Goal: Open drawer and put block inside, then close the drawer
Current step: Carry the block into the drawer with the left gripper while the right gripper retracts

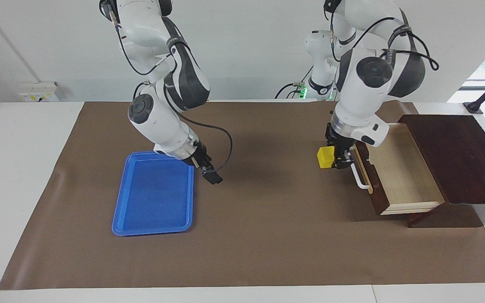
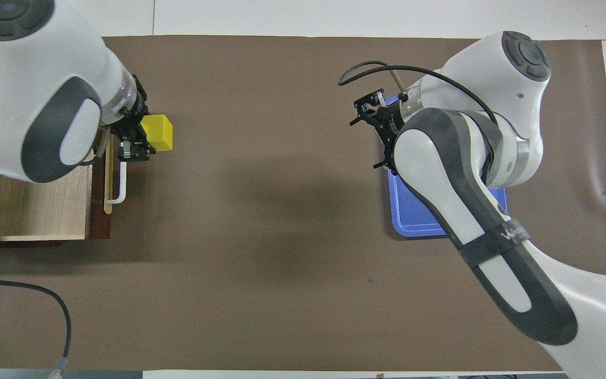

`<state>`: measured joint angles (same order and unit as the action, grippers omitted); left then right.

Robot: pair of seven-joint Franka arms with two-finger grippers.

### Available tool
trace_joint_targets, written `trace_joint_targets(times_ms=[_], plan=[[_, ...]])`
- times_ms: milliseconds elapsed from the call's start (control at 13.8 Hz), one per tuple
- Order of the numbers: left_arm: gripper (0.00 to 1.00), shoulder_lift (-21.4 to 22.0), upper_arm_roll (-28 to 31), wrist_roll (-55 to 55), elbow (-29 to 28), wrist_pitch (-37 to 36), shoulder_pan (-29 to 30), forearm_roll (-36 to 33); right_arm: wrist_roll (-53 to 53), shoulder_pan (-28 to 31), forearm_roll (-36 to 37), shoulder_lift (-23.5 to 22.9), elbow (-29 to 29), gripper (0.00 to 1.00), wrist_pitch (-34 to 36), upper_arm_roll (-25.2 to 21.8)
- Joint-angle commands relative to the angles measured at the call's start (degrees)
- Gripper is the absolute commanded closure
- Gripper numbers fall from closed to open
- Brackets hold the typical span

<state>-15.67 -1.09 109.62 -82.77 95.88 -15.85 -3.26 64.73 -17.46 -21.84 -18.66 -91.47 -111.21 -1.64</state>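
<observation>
The drawer of the dark brown box stands pulled open, and its pale wood inside is empty. Its white bar handle faces the middle of the table. My left gripper is shut on the yellow block and holds it in the air over the mat, just in front of the drawer's handle. In the overhead view the block sits beside the left gripper, next to the handle and the drawer. My right gripper is open and empty over the mat.
A blue tray lies on the brown mat toward the right arm's end, with the right gripper by its edge. The right arm covers much of the tray in the overhead view.
</observation>
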Motion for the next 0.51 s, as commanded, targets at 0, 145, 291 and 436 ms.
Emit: trace_joint_targets(times_ms=[0,145,291,436], plan=[[1.0,3.4,-0.1,-7.2,-0.7,-2.4,7.5,1.4,-12.4,1.9,8.6,6.7,-2.1,0.0,5.6,0.4],[1.0,3.5,-0.1,-11.2,-1.5,-2.3,10.9,1.9,-22.9,3.1,13.4,10.5,-2.1,0.0,10.6,0.4],[1.0,5.1,0.0,-17.6,-4.8,-1.4,13.9,1.9,-38.1,4.4,17.0,14.6,-2.1,0.0,16.5,0.4],[1.0,7.8,0.0,-21.4,-11.0,2.6,16.3,1.9,-48.1,6.5,19.1,16.7,-2.1,0.0,19.0,0.4]])
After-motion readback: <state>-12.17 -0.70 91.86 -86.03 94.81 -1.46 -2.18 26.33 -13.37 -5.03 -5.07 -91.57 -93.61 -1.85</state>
